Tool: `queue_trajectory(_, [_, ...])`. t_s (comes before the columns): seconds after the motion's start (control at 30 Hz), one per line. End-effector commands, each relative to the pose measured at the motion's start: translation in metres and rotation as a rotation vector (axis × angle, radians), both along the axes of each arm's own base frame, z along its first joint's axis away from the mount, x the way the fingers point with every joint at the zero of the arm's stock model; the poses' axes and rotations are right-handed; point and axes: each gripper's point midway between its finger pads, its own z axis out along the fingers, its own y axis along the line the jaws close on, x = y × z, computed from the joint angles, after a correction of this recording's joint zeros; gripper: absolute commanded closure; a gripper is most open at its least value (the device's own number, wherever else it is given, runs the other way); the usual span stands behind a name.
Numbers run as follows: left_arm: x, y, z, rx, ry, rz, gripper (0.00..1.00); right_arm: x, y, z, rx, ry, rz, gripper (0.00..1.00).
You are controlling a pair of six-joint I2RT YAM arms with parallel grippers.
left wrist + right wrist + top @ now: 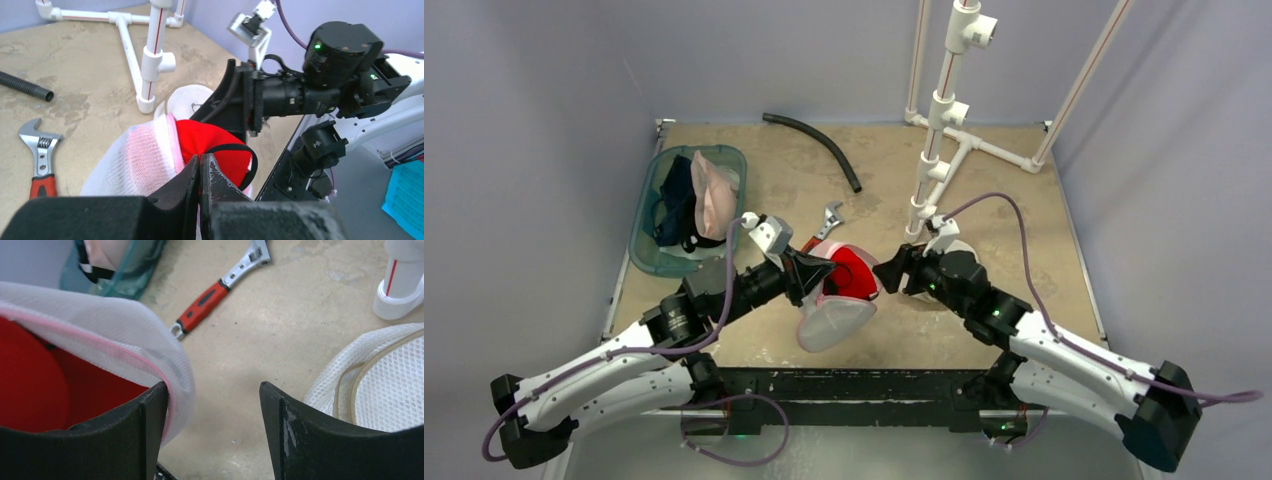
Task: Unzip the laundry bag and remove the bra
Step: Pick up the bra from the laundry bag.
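**Two arms meet at the laundry bag, red bra showing at its mouth**

At the far left of my overhead view, a teal bin (pixel 646 228) sits on the table (pixel 1024 200) with dark and pale pink clothes (pixel 692 192) heaped inside. Just right of it, my left arm reaches in toward the centre. The left gripper (pixel 200 166) is pinched fully closed, and its wrist camera shows the tips clamped on the red fabric of the bra (pixel 212 145), beside a black strap that loops off the cup. The white mesh laundry bag (pixel 137 157) hangs around the bra. Its pink zipper edge is parted, so the red pokes out of the opening. From above, the bag's lower half sags toward the near table edge, below the gripper.

Behind the bag lies a wrench (pixel 829 218) with a red handle, and farther back a black corrugated hose (pixel 819 140) curves across the table.

Right of the bag, my right gripper (pixel 212 390) faces it with its jaws spread wide apart and the bag's edge between them. In its wrist view, the bag's zipper edge lies along the inner side of one finger, with the bra red behind it.

Farther right stands a white pipe frame (pixel 939 130). A second white mesh bag (pixel 390 380) lies at the frame's foot, close beside the right gripper.
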Motion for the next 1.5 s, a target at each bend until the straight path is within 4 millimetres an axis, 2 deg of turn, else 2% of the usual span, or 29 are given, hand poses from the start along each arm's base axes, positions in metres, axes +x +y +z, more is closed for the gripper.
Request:
queue_trajectory(0.0, [0.002, -0.005, 0.035, -0.199, -0.053, 0.011, 1.0, -0.009, -0.004, 0.034, 0.098, -0.08, 0.025, 0.29])
queue_trajectory(0.1, [-0.004, -0.009, 0.044, -0.258, -0.066, -0.028, 1.0, -0.01, -0.01, 0.043, 0.102, -0.089, 0.004, 0.29])
queue_trajectory(0.27, [-0.019, -0.009, 0.071, -0.358, -0.108, -0.102, 1.0, -0.009, -0.025, 0.051, 0.117, -0.114, -0.056, 0.29])
queue_trajectory(0.37, [-0.028, -0.007, 0.084, -0.424, -0.126, -0.147, 1.0, -0.01, -0.025, 0.05, 0.11, -0.107, -0.054, 0.28])
queue_trajectory(0.47, [-0.036, -0.008, 0.09, -0.467, -0.126, -0.187, 1.0, -0.009, -0.025, 0.041, 0.098, -0.084, -0.063, 0.28])
queue_trajectory(0.63, [-0.043, -0.007, 0.086, -0.527, -0.102, -0.225, 1.0, -0.007, -0.029, 0.034, 0.079, -0.073, -0.087, 0.28])
queue_trajectory(0.7, [-0.042, -0.007, 0.078, -0.531, -0.085, -0.216, 1.0, -0.006, -0.033, 0.032, 0.069, -0.067, -0.107, 0.28])
queue_trajectory(0.77, [-0.037, -0.007, 0.062, -0.518, -0.055, -0.186, 1.0, -0.007, -0.036, 0.043, 0.101, -0.093, -0.113, 0.3])
queue_trajectory(0.87, [-0.026, -0.013, 0.02, -0.442, 0.013, -0.139, 1.0, -0.012, -0.04, 0.057, 0.142, -0.135, -0.111, 0.3])
queue_trajectory(1.0, [-0.014, -0.017, -0.029, -0.377, 0.068, -0.081, 1.0, -0.013, -0.038, 0.054, 0.12, -0.107, -0.098, 0.3])
queue_trajectory(1.1, [-0.015, -0.017, -0.042, -0.399, 0.077, -0.083, 1.0, -0.021, -0.032, 0.056, 0.153, -0.098, -0.052, 0.3])
queue_trajectory(1.27, [-0.015, -0.016, -0.051, -0.386, 0.075, -0.082, 1.0, -0.041, -0.01, 0.078, 0.234, -0.133, 0.121, 0.3])
queue_trajectory(1.4, [-0.011, -0.014, -0.054, -0.384, 0.075, -0.056, 1.0, -0.06, 0.017, 0.067, 0.221, -0.066, 0.31, 0.3])
queue_trajectory(1.47, [-0.011, -0.014, -0.053, -0.385, 0.073, -0.056, 1.0, -0.065, 0.024, 0.06, 0.225, -0.038, 0.352, 0.31])
